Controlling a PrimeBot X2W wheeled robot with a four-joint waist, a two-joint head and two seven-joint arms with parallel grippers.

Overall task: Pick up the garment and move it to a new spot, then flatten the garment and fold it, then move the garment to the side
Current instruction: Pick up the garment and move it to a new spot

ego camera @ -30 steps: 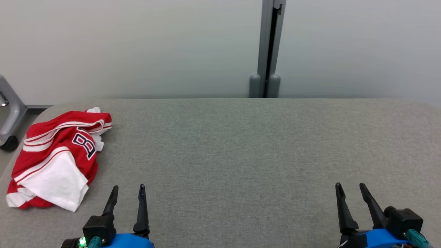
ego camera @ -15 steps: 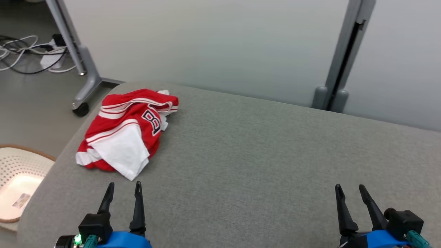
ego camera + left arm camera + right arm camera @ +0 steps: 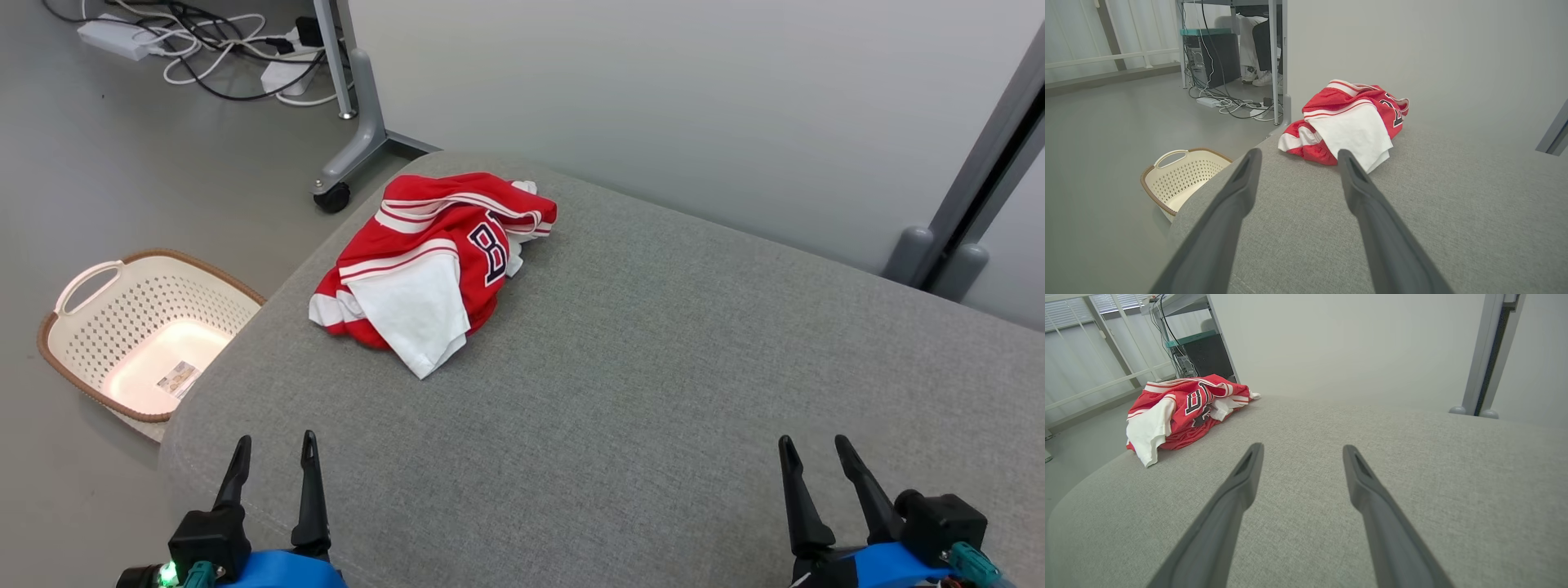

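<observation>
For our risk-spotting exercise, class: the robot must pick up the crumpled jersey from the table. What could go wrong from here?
The jersey lies near a rounded corner of the table, with a basket on the floor beside it; a dragging grasp might pull it over the edge. It is bunched in layers, so the open left gripper may catch only the white flap and lift it unevenly.

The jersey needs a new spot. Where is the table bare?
Bare: the middle and right of the table, from the jersey across to the wall, and the near strip ahead of the left gripper and right gripper. Crowded: only the far left corner, where the jersey lies.
</observation>
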